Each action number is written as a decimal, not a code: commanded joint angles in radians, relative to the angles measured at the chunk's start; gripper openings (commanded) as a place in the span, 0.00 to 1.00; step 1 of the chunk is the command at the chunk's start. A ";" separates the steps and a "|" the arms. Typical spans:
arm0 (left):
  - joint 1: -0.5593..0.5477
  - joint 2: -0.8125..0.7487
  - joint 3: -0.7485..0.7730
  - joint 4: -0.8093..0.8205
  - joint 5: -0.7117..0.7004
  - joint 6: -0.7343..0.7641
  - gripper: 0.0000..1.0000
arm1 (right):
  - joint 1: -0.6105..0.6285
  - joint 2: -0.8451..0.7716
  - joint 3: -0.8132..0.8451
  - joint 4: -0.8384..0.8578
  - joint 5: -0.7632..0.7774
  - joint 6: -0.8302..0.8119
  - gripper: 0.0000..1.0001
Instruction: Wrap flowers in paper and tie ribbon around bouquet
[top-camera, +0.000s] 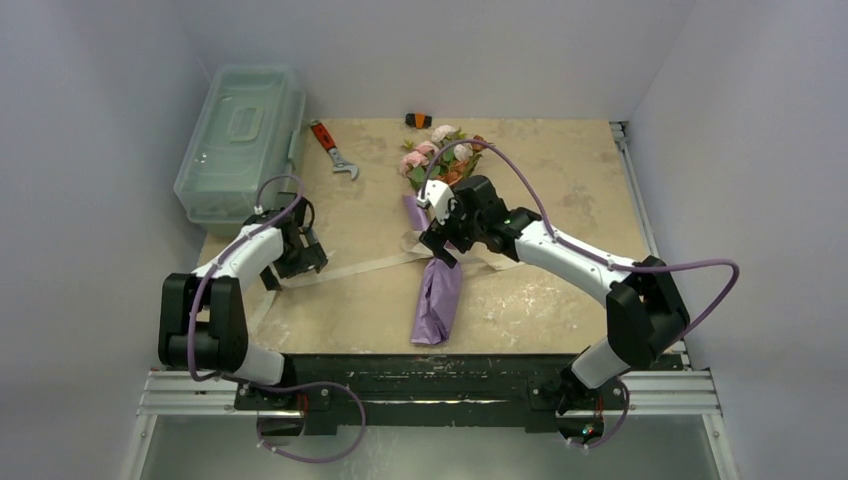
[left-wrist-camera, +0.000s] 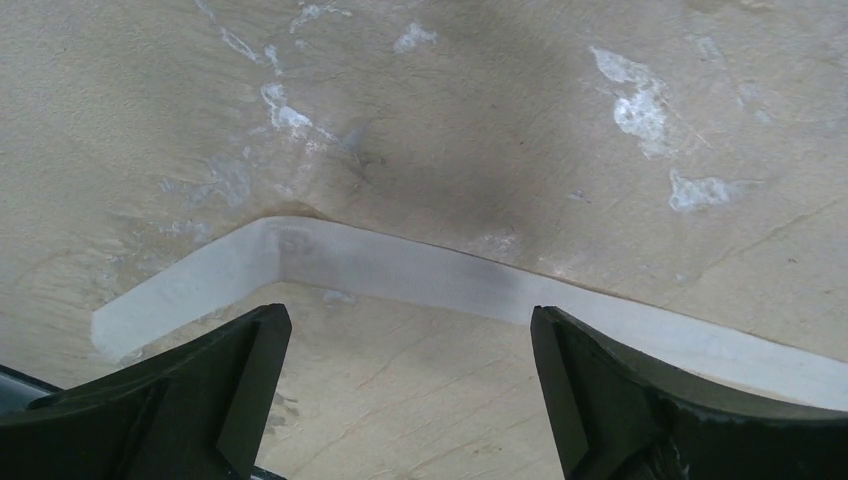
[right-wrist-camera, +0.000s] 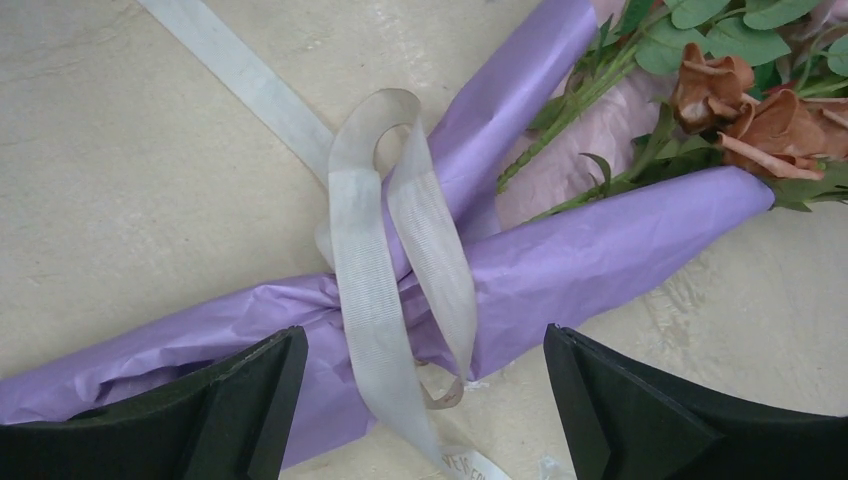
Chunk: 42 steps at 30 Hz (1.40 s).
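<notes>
The bouquet (top-camera: 438, 285) lay at the middle of the tabletop (top-camera: 580, 190), the ribbon (right-wrist-camera: 372, 270) looped loosely around its waist. The left gripper (left-wrist-camera: 410, 322) and right gripper (right-wrist-camera: 425, 342) stood spread, grasping nothing. A firm knot likely required grasping each ribbon tail and pulling outward evenly.

Box (top-camera: 240, 140), wrench (top-camera: 333, 150) left of bouquet (top-camera: 438, 295)

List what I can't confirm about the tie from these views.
Top view: the right gripper covers the ribbon crossing on the bouquet.
Right wrist: the ribbon's pass underneath is hidden by the paper; a real knot is unclear.
Left wrist: the ribbon runs off the right edge.
</notes>
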 joint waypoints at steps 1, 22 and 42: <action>0.030 0.042 0.031 -0.018 -0.012 -0.088 1.00 | -0.005 -0.045 -0.003 0.073 0.024 0.004 0.99; 0.080 0.159 -0.084 0.177 0.047 -0.118 0.73 | -0.005 -0.233 -0.091 0.017 0.061 0.038 0.99; 0.004 -0.089 0.041 0.054 0.219 -0.129 0.00 | -0.022 -0.223 -0.090 0.044 0.322 0.131 0.99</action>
